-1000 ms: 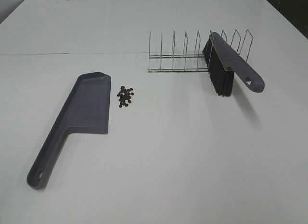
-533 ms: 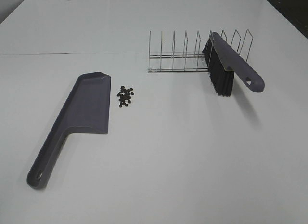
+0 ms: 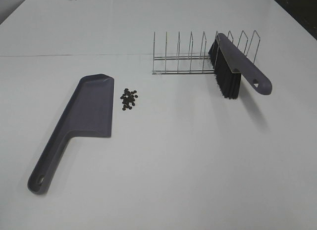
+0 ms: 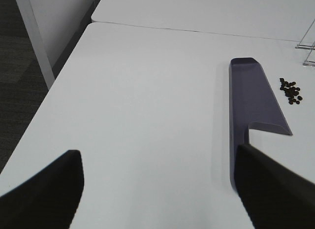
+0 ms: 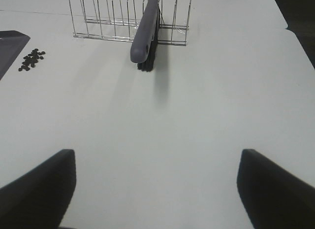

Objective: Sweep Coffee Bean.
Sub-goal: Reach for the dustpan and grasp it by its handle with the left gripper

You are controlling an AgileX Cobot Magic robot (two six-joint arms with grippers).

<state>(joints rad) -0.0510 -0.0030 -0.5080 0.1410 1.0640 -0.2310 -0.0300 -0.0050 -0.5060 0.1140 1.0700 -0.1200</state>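
Wire rack (image 3: 178,57): a thin, shiny metal rack with a row of upright loops. It stands at the far side of the white table (image 3: 188,161).
In the rack: a grey-purple plastic brush (image 3: 243,66) sits between the loops near the rack's right end in the high view. Its stiff black bristles point down. Its smooth handle sticks out past the front of the rack and has a small three-sided hole near the end.
Dustpan (image 3: 91,109): a flat grey-purple plastic dustpan with a long handle. It lies on the table, well apart from the rack. Its tray is smooth, with low raised sides.
Coffee beans (image 3: 129,99): a little heap of tiny dark brown oval beans. They lie on the table just beside the dustpan's open long edge, not in the tray.
Table top: white, flat and plain.
Left gripper (image 4: 156,160): its two dark fingers are spread wide with nothing between them. The dustpan handle is near one finger.
Right gripper (image 5: 156,157): its fingers are spread wide too and hold nothing. It faces the brush and is well apart from it.
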